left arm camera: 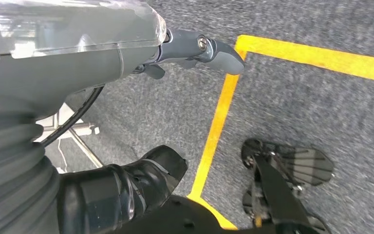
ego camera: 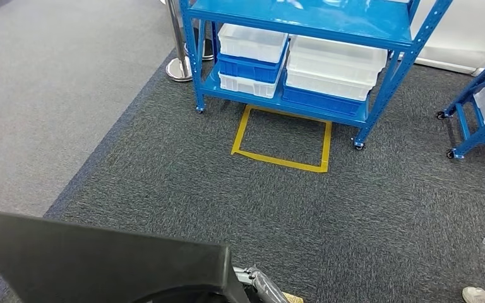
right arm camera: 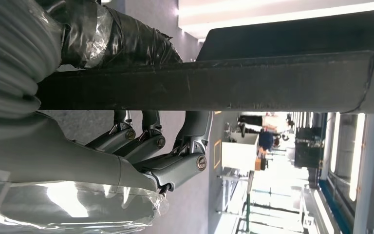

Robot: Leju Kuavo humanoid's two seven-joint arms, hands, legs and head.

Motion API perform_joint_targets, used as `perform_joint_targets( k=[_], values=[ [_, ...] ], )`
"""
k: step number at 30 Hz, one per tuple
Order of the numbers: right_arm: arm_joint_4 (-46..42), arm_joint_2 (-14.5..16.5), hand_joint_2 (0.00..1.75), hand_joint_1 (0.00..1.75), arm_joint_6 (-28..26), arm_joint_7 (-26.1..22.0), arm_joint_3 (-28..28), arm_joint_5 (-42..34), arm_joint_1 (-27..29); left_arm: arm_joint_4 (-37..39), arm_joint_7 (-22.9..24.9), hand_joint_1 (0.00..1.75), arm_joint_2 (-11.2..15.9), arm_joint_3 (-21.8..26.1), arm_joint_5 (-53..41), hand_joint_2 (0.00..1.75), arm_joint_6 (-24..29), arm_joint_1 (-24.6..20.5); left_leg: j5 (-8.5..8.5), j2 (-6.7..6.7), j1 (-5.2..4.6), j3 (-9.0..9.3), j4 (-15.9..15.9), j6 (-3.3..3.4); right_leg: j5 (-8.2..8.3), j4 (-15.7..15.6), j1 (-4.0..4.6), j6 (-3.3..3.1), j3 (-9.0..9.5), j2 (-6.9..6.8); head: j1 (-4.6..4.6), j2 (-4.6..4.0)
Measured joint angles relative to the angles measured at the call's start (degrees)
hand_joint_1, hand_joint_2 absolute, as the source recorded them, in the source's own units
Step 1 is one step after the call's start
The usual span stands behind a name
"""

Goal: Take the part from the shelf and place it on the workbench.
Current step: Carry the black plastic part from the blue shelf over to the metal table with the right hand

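Covering the floor: dark grey carpet (ego camera: 164, 189) is filling most of the head view.
Shelf: a blue rack (ego camera: 328, 19) is standing on castors at the far side, well apart from the robot.
Part: a dark flat panel (ego camera: 101, 259) is sitting low and close to the robot (off the shelf), crossing the right wrist view as a thick edge.
Bins: white and blue bins (ego camera: 335, 63) are resting stacked on the rack's lowest level.
Tape: a yellow square (ego camera: 278, 158) is lying just before the rack.
Right hand (right arm camera: 151, 156): is gripping the panel, fingers curling around its edge.
Left hand (left arm camera: 175, 48): is hanging over the carpet, thumb stretching out; I cannot tell its grasp.
Shoe (ego camera: 480, 295): a person's is showing beside the robot.
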Motion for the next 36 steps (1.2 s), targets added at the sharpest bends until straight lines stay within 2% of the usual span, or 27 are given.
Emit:
perform_joint_targets(
  k=[2, 4, 5, 6, 7, 8, 9, 11, 12, 14, 16, 18, 19, 20, 21, 22, 23, 24, 26, 27, 29, 31, 32, 33, 34, 35, 36],
  values=[
    [-0.2, -0.1, 1.75, 1.75, -0.2, -0.2, 0.0, 0.2, 0.1, 0.0, 0.2, 0.0, 0.0, 0.0, -0.1, 1.75, 0.1, 0.0, 0.66, -0.81, 0.17, -0.25, -0.2, 0.76, -3.42, 4.7, -0.21, 0.46, -1.96, 2.59, 0.01, 0.0],
    [-0.2, -0.1, 1.75, 1.75, -0.4, -0.3, 0.0, 0.3, 0.1, 0.0, 0.3, 0.0, 0.0, 0.0, -0.3, 1.75, 0.2, -0.1, 1.05, -1.84, 0.12, -0.85, -0.1, 1.06, -7.12, 12.1, -0.26, 0.5, -5.17, 4.03, 0.01, 0.0],
    [-0.2, -0.2, 1.75, 1.75, -0.5, -0.4, 0.0, 0.3, 0.1, 0.0, 0.4, 0.0, 0.0, 0.0, -0.3, 1.75, 0.2, -0.1, 1.17, -2.46, 0.11, -1.09, 0.0, 1.06, -7.66, 14.4, -0.28, 0.49, -6.1, 4.23, 0.01, 0.0],
    [-0.2, -0.2, 1.75, 1.75, -0.5, -0.4, 0.0, 0.3, 0.1, 0.0, 0.5, 0.0, 0.0, 0.0, -0.4, 1.75, 0.3, -0.1, 1.24, -3.15, 0.11, -1.27, 0.1, 1.02, -7.06, 14.6, -0.31, 0.43, -6.08, 4.34, 0.01, 0.0],
    [-0.2, -0.2, 1.75, 1.75, -0.6, -0.4, 0.0, 0.3, 0.1, 0.0, 0.7, 0.0, 0.0, 0.0, -0.4, 1.75, 0.3, -0.1, 1.25, -3.85, 0.12, -1.37, 0.3, 0.96, -5.45, 12.6, -0.37, 0.32, -4.94, 4.55, 0.02, 0.0],
    [-0.2, -0.2, 1.75, 1.75, -0.6, -0.5, 0.0, 0.3, 0.1, 0.0, 0.8, 0.0, 0.0, 0.0, -0.4, 1.75, 0.3, 0.0, 1.22, -4.54, 0.13, -1.43, 0.6, 0.88, -3.36, 8.9, -0.47, 0.17, -3.01, 5.15, 0.02, 0.0],
    [-0.2, -0.2, 1.75, 1.75, -0.5, -0.5, 0.1, 0.4, 0.1, 0.0, 0.9, 0.0, -0.1, 0.0, -0.4, 1.75, 0.4, -0.1, 1.17, -5.17, 0.05, -1.58, 0.8, 0.69, -1.9, 5.1, -0.55, 0.0, -1.11, 6.38, 0.02, 0.0],
    [-0.2, -0.1, 1.75, 1.75, -0.3, -0.9, 0.2, 0.3, 0.0, 0.0, 1.3, 0.0, -0.2, -0.1, -0.5, 1.75, 0.4, -0.2, 1.21, -6.37, 0.0, -2.17, 1.3, 0.04, -0.61, 0.4, -0.63, -0.24, 0.96, 8.28, 0.0, 0.0],
    [-0.1, -0.1, 1.75, 1.75, 0.0, -1.2, 0.2, 0.3, -0.1, 0.0, 1.6, 0.0, -0.2, -0.1, -0.5, 1.75, 0.4, -0.2, 1.35, -6.89, 0.04, -2.51, 1.4, -0.4, -0.76, -0.1, -0.56, -0.37, 1.0, 8.57, 0.0, 0.0],
    [0.2, -0.1, 1.75, 1.75, 1.0, -1.9, 0.3, 0.2, -0.4, 0.0, 2.0, 0.0, -0.2, -0.1, -0.6, 1.75, 0.5, -0.1, 1.65, -7.65, 0.3, -3.0, 1.3, -1.19, -0.38, -0.4, -0.56, -0.92, 0.87, 7.48, 0.0, 0.0],
    [0.6, -0.1, 1.75, 1.75, 1.9, -2.4, 0.3, -0.1, -0.6, 0.0, 2.3, 0.0, -0.1, -0.1, -0.8, 1.75, 0.7, 0.0, 0.42, -6.21, 0.31, -3.96, 3.0, -1.78, 0.04, -0.9, -0.77, -1.62, 0.87, 6.17, -0.08, 0.0],
    [0.9, -0.1, 1.75, 1.75, 2.6, -2.7, 0.2, -0.3, -0.6, 0.0, 2.6, 0.0, -0.1, -0.2, -1.1, 1.75, 0.8, -0.1, -3.1, -3.74, 0.32, -6.59, 8.8, -2.24, 0.23, -1.1, -0.73, -1.99, 0.71, 4.72, -0.2, 0.0],
    [1.2, 0.0, 1.75, 1.75, 3.0, -2.8, 0.2, -0.3, -0.7, 0.0, 2.9, 0.0, -0.1, -0.2, -1.2, 1.75, 0.8, -0.2, -4.91, -3.15, 0.39, -8.22, 12.4, -2.45, 0.26, -1.1, -0.62, -2.05, 0.58, 3.95, -0.22, 0.0],
    [1.4, 0.1, 1.75, 1.75, 3.5, -2.8, 0.2, -0.3, -0.8, 0.0, 3.2, 0.0, -0.1, -0.3, -1.3, 1.75, 0.7, -0.1, -6.0, -2.86, 0.44, -9.37, 15.3, -2.6, 0.27, -1.0, -0.51, -2.06, 0.48, 3.16, -0.22, 0.0],
    [1.8, 0.2, 1.75, 1.75, 4.2, -2.9, 0.2, -0.3, -0.9, 0.0, 3.4, 0.0, -0.1, -0.3, -1.5, 1.75, 0.7, -0.1, -6.04, -2.7, 0.44, -9.61, 16.4, -2.66, 0.27, -1.0, -0.43, -2.06, 0.42, 2.42, -0.23, 0.0],
    [2.2, 0.5, 1.75, 1.75, 4.9, -3.0, 0.2, -0.2, -1.1, 0.0, 3.7, 0.0, -0.1, -0.3, -1.6, 1.75, 0.7, 0.0, -5.03, -2.49, 0.42, -8.73, 15.3, -2.62, 0.26, -1.0, -0.36, -2.06, 0.42, 1.73, -0.23, 0.0],
    [2.5, 0.9, 1.75, 1.75, 5.5, -3.0, 0.2, 0.0, -1.2, 0.0, 3.9, 0.0, 0.0, -0.3, -1.7, 1.75, 0.6, 0.0, -3.26, -2.03, 0.38, -6.77, 12.1, -2.44, 0.26, -1.0, -0.3, -2.05, 0.47, 1.1, -0.24, 0.0],
    [2.9, 1.2, 1.75, 1.75, 6.0, -3.0, 0.1, 0.1, -1.4, 0.0, 4.0, 0.0, 0.0, -0.3, -1.8, 1.75, 0.6, 0.1, -1.68, -0.99, 0.24, -4.41, 7.8, -2.13, 0.25, -0.9, -0.22, -2.03, 0.54, 0.5, -0.23, 0.0],
    [3.6, 2.0, 1.75, 1.75, 6.8, -3.0, 0.1, 0.3, -2.0, 0.0, 4.1, 0.0, 0.1, -0.3, -1.9, 1.75, 0.6, -0.1, 0.11, 0.65, -0.2, -1.31, 1.7, -1.36, 0.23, -0.9, 0.06, -1.75, 0.59, -0.53, -0.21, 0.0],
    [4.0, 2.3, 1.75, 1.75, 7.1, -3.0, 0.1, 0.4, -2.2, 0.0, 4.1, 0.0, 0.1, -0.3, -1.9, 1.75, 0.6, -0.1, 0.17, 0.96, -0.41, -0.95, 0.6, -1.05, 0.24, -0.9, 0.16, -1.53, 0.6, -0.97, -0.2, 0.0],
    [4.8, 3.0, 1.75, 1.75, 7.5, -3.0, 0.1, 0.5, -2.8, 0.0, 4.2, 0.0, 0.1, -0.3, -2.0, 1.75, 0.6, 0.0, 0.51, 0.01, -0.4, -1.08, 0.3, -0.46, 0.31, -1.0, 0.25, -0.96, 0.68, -1.58, -0.19, 0.0],
    [5.4, 3.4, 1.75, 1.75, 7.5, -3.0, 0.1, 0.5, -3.2, 0.0, 4.3, 0.0, 0.1, -0.3, -2.1, 1.75, 0.6, 0.2, 1.18, -0.92, -0.03, -0.98, -0.3, 0.14, -0.8, 0.3, 0.1, -0.31, 0.27, 0.12, -0.16, 0.0],
    [5.6, 3.6, 1.75, 1.75, 7.5, -3.0, 0.1, 0.5, -3.3, 0.0, 4.3, 0.0, 0.0, -0.3, -2.1, 1.75, 0.6, 0.2, 1.52, -1.36, 0.18, -0.97, -0.5, 0.45, -2.3, 2.4, -0.01, -0.03, -0.62, 1.57, -0.14, 0.0],
    [5.9, 3.6, 1.75, 1.75, 7.6, -3.0, 0.1, 0.5, -3.4, 0.0, 4.3, 0.0, 0.0, -0.3, -2.2, 1.75, 0.6, 0.2, 1.7, -1.76, 0.22, -1.14, -0.5, 0.61, -4.26, 5.6, -0.18, 0.16, -2.0, 3.01, -0.13, 0.0],
    [6.2, 3.6, 1.75, 1.75, 7.6, -3.0, 0.1, 0.5, -3.4, 0.0, 4.3, 0.0, 0.0, -0.3, -2.2, 1.75, 0.6, 0.1, 1.8, -2.25, 0.24, -1.36, -0.5, 0.77, -6.22, 9.4, -0.25, 0.26, -3.73, 3.81, -0.12, 0.0],
    [6.5, 3.6, 1.75, 1.75, 7.7, -3.0, 0.1, 0.5, -3.4, 0.0, 4.3, 0.0, 0.1, -0.3, -2.2, 1.75, 0.6, 0.1, 1.87, -2.83, 0.23, -1.54, -0.4, 0.81, -7.49, 12.7, -0.31, 0.32, -5.24, 4.14, -0.12, 0.0],
    [6.9, 3.7, 1.75, 1.75, 7.8, -3.0, 0.1, 0.4, -3.5, 0.0, 4.4, 0.0, 0.1, -0.3, -2.2, 1.75, 0.6, 0.1, 1.91, -3.48, 0.23, -1.67, -0.3, 0.8, -7.68, 14.5, -0.34, 0.35, -6.05, 4.27, -0.12, 0.0]
  ],
)
